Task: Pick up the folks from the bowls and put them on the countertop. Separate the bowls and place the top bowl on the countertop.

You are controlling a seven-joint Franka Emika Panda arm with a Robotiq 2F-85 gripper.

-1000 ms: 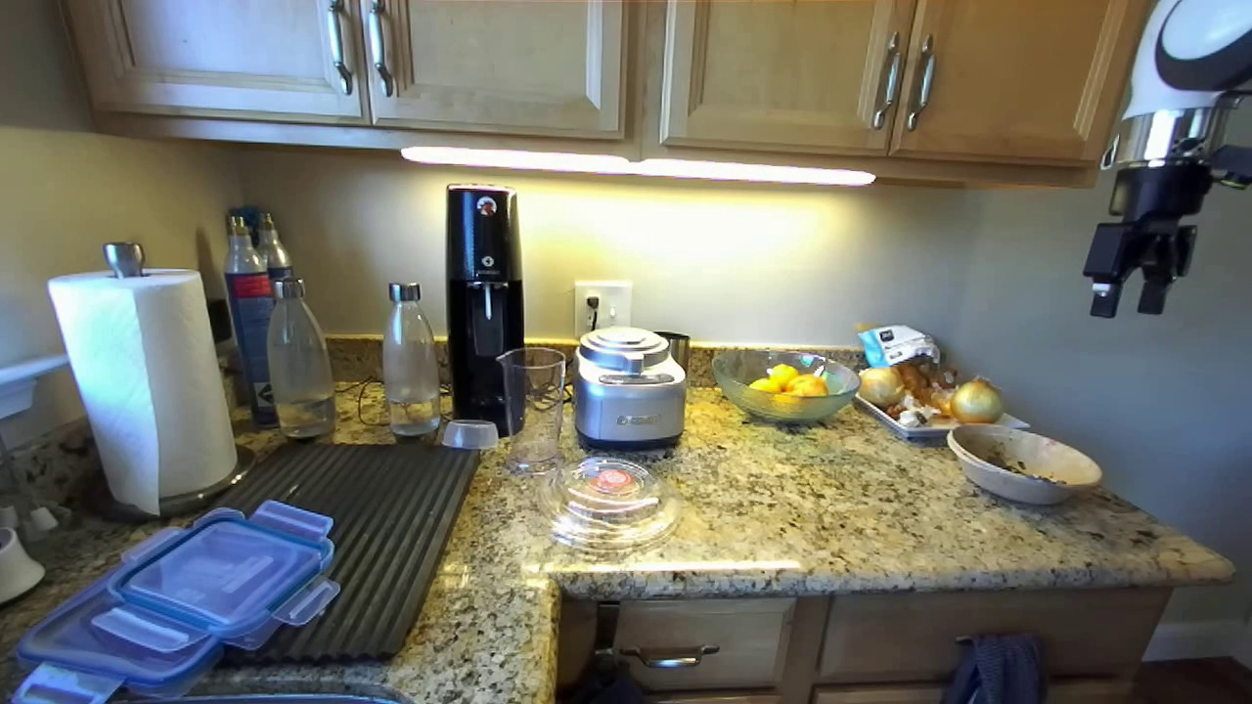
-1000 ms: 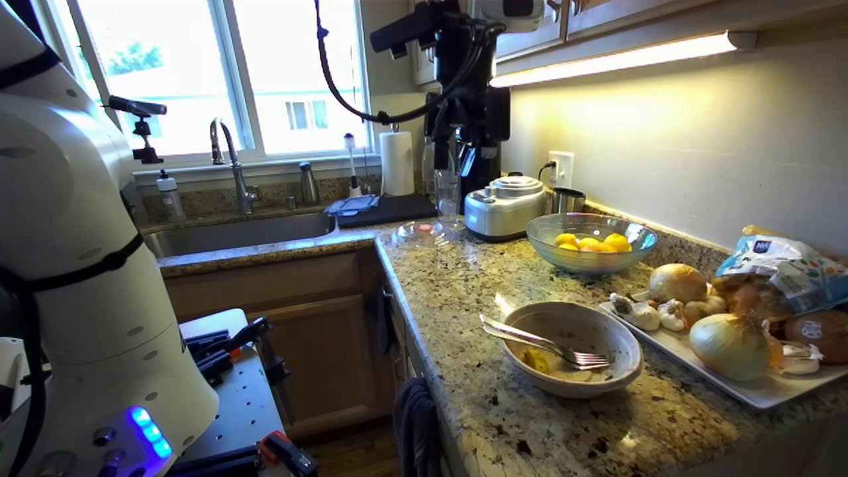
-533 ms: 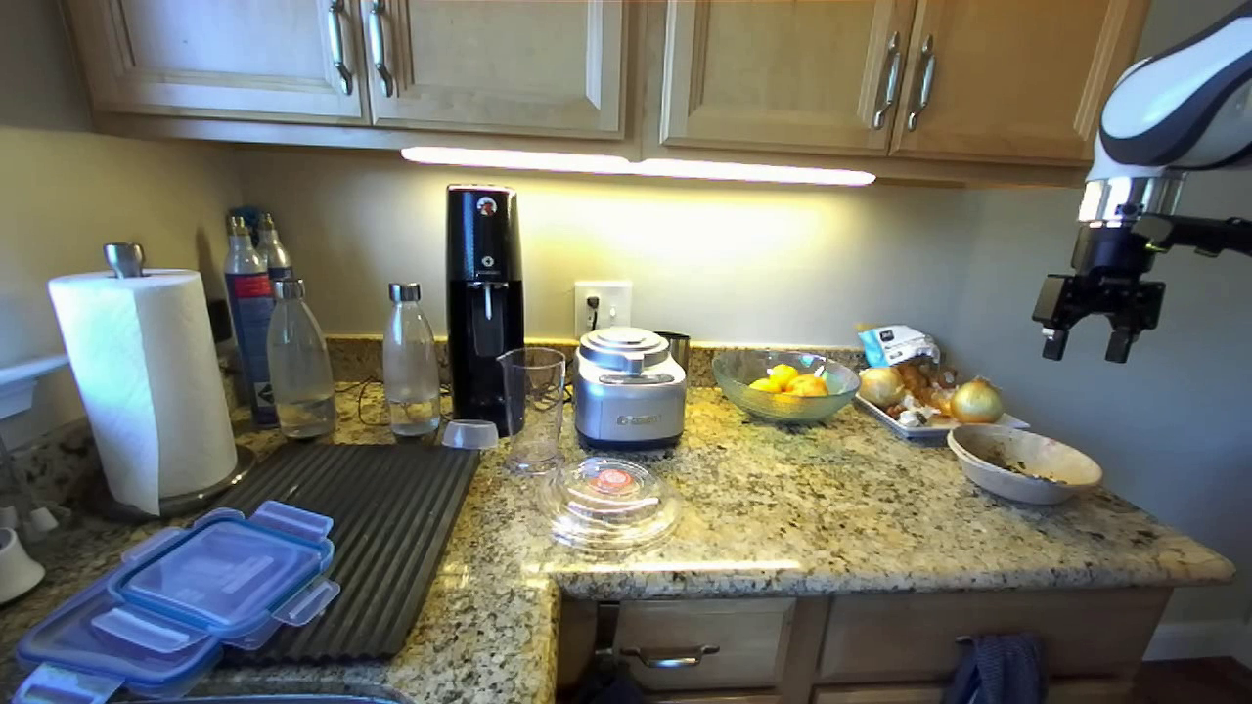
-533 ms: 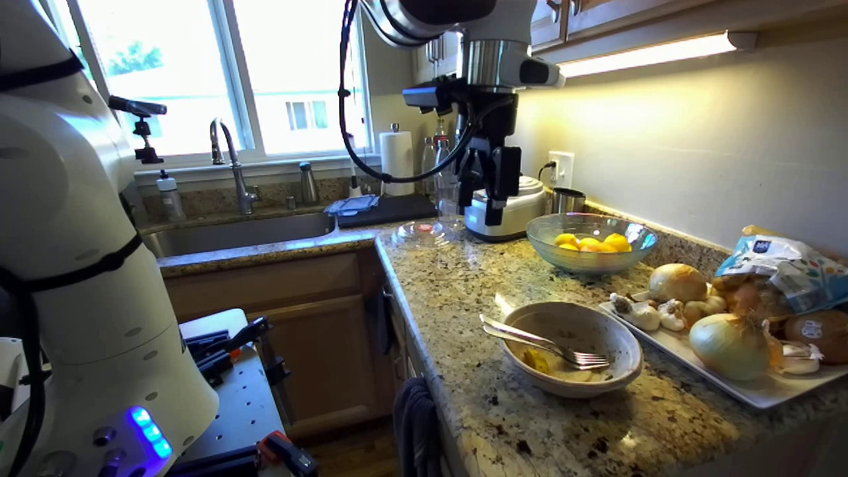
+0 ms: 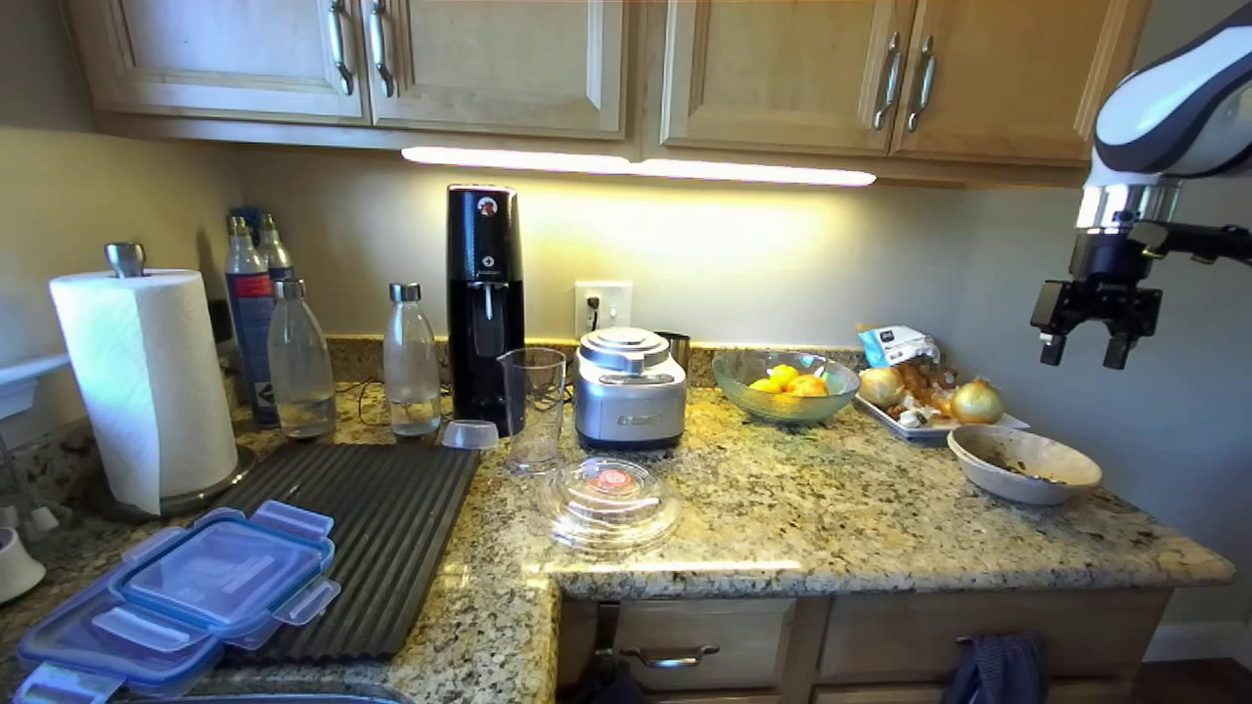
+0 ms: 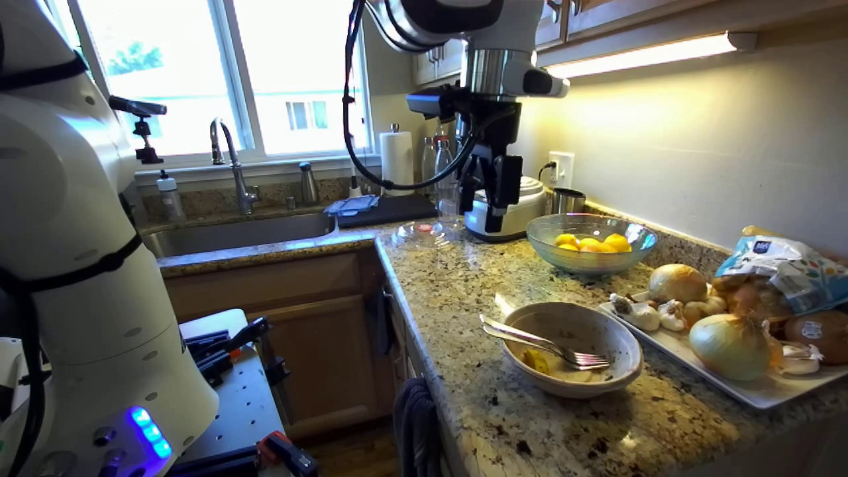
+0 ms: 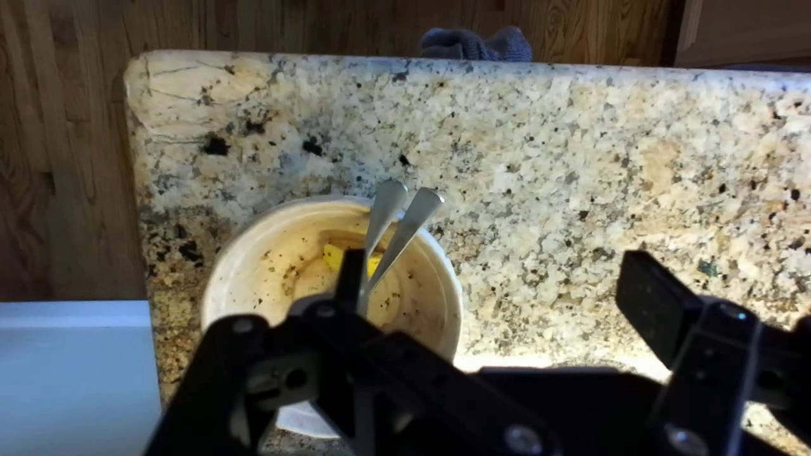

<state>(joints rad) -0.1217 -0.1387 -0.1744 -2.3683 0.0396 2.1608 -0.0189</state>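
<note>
Two pale bowls [image 5: 1012,483] sit nested near the right end of the granite countertop [image 5: 831,518], their rims lying close together. Two silvery forks [image 6: 530,339] rest in the top bowl [image 6: 563,318]; their tines lie inside and the handles stick out over the rim. From above, the wrist view shows the fork handles [image 7: 408,231], with their lower parts hidden behind a finger. My gripper [image 5: 1086,352] hangs open in the air, well above the bowls and apart from them. In the wrist view, one finger overlaps the bowl [image 7: 260,266], and nothing is between the fingers.
A white tray [image 6: 702,361] of onions and garlic is close beside the bowls. Behind stand a glass bowl [image 6: 589,262] with yellow fruit and a silver appliance [image 5: 631,406]. A clear lid [image 5: 611,504] lies further along. The counter's end edge [image 7: 136,190] is near the bowls.
The gripper has come down and shifted, leftward in one exterior view and rightward in the other, mostly in the first half second. It appears turned. Bowls and forks have not moved.
</note>
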